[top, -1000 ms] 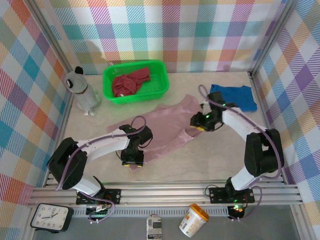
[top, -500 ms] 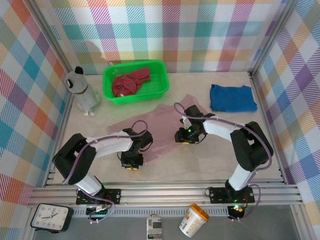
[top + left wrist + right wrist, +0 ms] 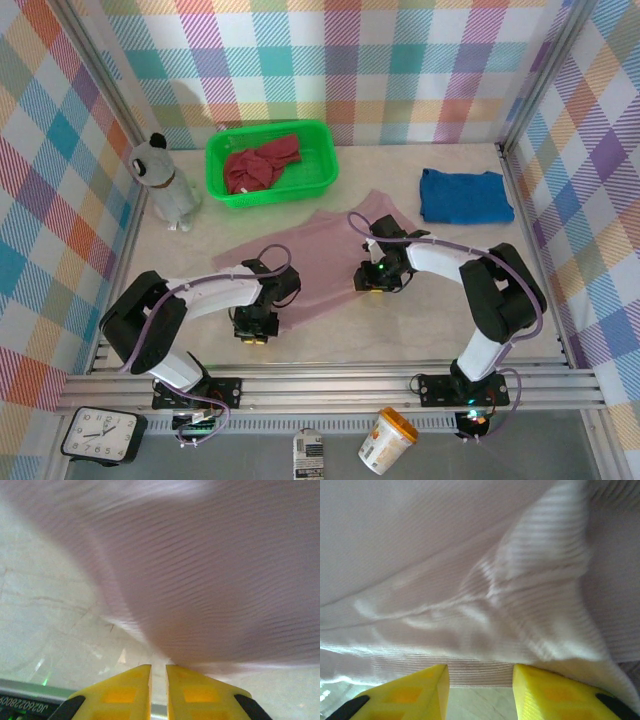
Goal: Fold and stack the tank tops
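Two grippers work the mauve-pink tank top point(image 3: 320, 248), which lies spread on the table point(image 3: 430, 320) between the arms. The left gripper point(image 3: 253, 332) sits at the top's near-left edge. In the left wrist view its yellow fingers point(image 3: 122, 692) are pressed almost together with only a thin slit between them. They hold nothing; the pink hem comes to a point just past the tips, and the cloth rises away above them. The right gripper point(image 3: 376, 282) is at the top's right edge. Its yellow fingers point(image 3: 407, 692) are spread partway, with bare table showing in the gap. A rumpled ribbed hem lies across just past the tips and is not clamped; whether it touches them I cannot tell.

The green basket point(image 3: 275, 190) sits far left of centre and holds the dark red tank top point(image 3: 262, 162), crumpled inside. The blue tank top point(image 3: 465, 196) lies flat on the table at the far right, outside the basket and well apart from it.
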You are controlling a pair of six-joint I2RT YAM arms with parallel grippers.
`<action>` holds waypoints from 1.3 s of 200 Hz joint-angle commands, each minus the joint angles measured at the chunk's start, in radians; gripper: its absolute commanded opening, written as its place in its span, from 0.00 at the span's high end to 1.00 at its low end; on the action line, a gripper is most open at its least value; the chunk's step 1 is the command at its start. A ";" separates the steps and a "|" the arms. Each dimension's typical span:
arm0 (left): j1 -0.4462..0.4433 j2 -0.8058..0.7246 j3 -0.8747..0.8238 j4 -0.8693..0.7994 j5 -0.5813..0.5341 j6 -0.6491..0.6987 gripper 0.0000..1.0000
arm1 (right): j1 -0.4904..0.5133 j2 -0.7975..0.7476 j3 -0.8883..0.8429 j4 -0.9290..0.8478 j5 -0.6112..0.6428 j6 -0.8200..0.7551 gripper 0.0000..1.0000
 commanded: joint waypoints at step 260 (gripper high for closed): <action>-0.087 0.190 0.211 0.142 0.192 -0.010 0.52 | -0.058 -0.111 -0.124 -0.199 0.072 0.037 0.56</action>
